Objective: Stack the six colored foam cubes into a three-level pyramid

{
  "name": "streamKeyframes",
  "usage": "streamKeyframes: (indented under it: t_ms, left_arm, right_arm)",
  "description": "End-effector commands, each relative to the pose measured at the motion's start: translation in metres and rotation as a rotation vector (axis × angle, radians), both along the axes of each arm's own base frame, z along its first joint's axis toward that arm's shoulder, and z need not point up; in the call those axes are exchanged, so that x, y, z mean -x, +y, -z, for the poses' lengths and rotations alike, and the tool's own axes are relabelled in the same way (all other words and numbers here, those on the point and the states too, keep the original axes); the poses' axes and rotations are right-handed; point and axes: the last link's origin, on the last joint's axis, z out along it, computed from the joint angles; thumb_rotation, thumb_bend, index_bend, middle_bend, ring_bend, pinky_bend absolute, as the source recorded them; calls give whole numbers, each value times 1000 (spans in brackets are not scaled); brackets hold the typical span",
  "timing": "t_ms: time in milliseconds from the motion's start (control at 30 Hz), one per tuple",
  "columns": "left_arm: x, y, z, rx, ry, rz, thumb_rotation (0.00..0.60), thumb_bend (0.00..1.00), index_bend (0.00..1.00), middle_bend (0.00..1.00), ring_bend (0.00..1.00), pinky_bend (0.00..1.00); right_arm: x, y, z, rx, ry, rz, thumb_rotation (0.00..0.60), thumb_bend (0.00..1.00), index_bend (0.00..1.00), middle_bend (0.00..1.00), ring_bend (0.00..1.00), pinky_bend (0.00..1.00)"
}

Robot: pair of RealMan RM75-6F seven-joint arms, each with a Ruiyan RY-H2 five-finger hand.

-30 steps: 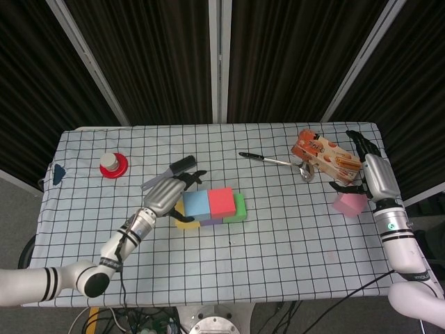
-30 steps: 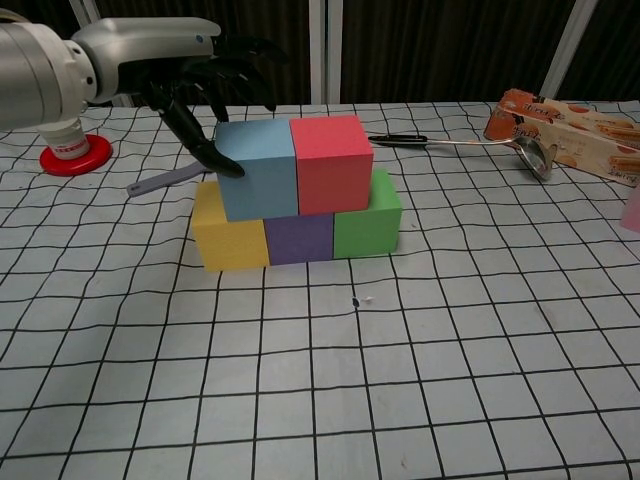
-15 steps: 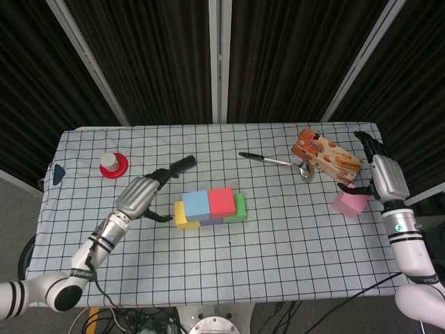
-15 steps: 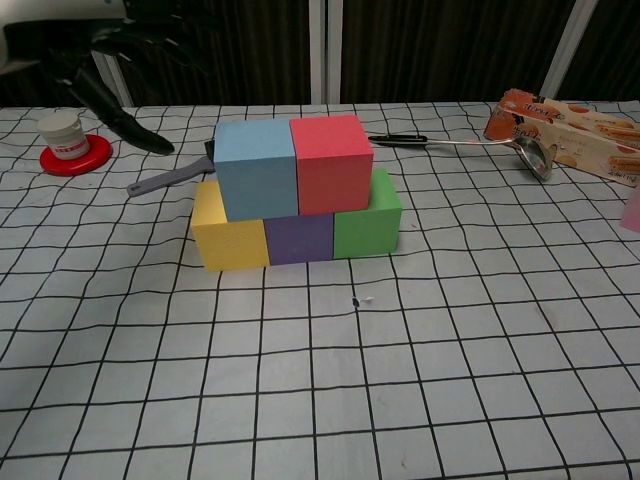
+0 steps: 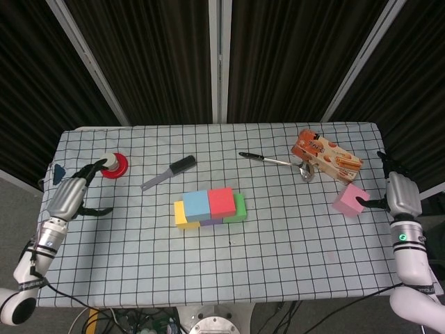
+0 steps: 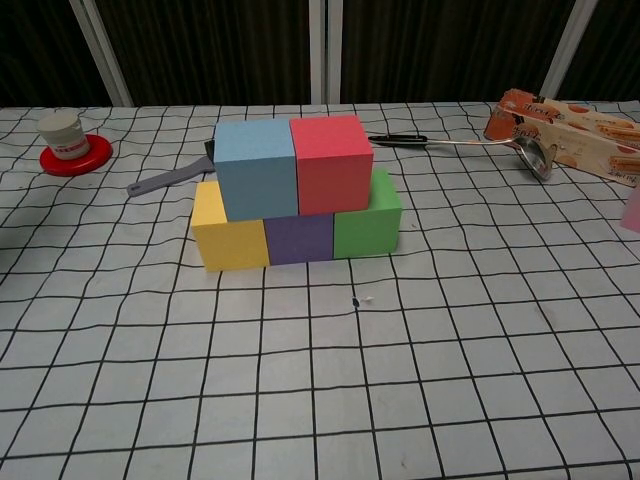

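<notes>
Black-gridded white cloth covers the table [image 5: 292,243], with dark curtain panels behind it. Nearest the robot in the chest view stands the partial pyramid: a bottom row of yellow cube [image 6: 228,232], purple cube [image 6: 299,238] and green cube [image 6: 368,222], touching side by side, and on top of them a blue cube [image 6: 256,168] and a red cube [image 6: 331,163], also touching. At the table's left edge in the head view, the left hand [image 5: 69,195] hovers with fingers spread and holds nothing, well apart from the stack. At the right edge, the right hand [image 5: 401,195] sits just beside the pink cube [image 5: 350,200], which rests on the cloth well apart from the stack; whether its fingers touch the cube, or are apart or curled, cannot be told. Behind the stack lies a grey brush [image 6: 165,180] with a dark head. Farther back, a white jar on a red lid [image 6: 64,140] stands at far left, a ladle [image 6: 470,148] with a black handle lies right of centre, and an orange snack box [image 6: 560,120] lies just beyond the ladle's bowl.
</notes>
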Motion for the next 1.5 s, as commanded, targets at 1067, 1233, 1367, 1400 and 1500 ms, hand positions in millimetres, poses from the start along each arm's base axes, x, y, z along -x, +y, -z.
streamKeyframes:
  t_ms: [1067, 1233, 1367, 1400, 1500]
  left_arm:
    - [58, -14, 9, 63, -7, -82, 600, 9, 74, 167, 106, 209]
    - [59, -16, 8, 64, -11, -83, 600, 9, 74, 168, 106, 209]
    - [58, -17, 5, 64, -13, -81, 600, 9, 75, 168, 106, 209]
    - [58, -17, 4, 64, -12, -81, 600, 9, 75, 168, 106, 209]
    - [57, -18, 4, 64, -9, -79, 600, 9, 75, 168, 106, 209]
  right_arm:
    - [32, -18, 76, -67, 118, 211, 600, 101, 0, 330, 0, 0]
    - [21, -13, 68, -26, 97, 174, 600, 164, 0, 390, 34, 0]
    - [-11, -8, 49, 4, 84, 61, 600, 193, 0, 400, 40, 0]
    - [-19, -8, 44, 4, 79, 29, 600, 193, 0, 400, 40, 0]
    - [-55, -10, 27, -8, 52, -100, 600, 193, 0, 400, 40, 0]
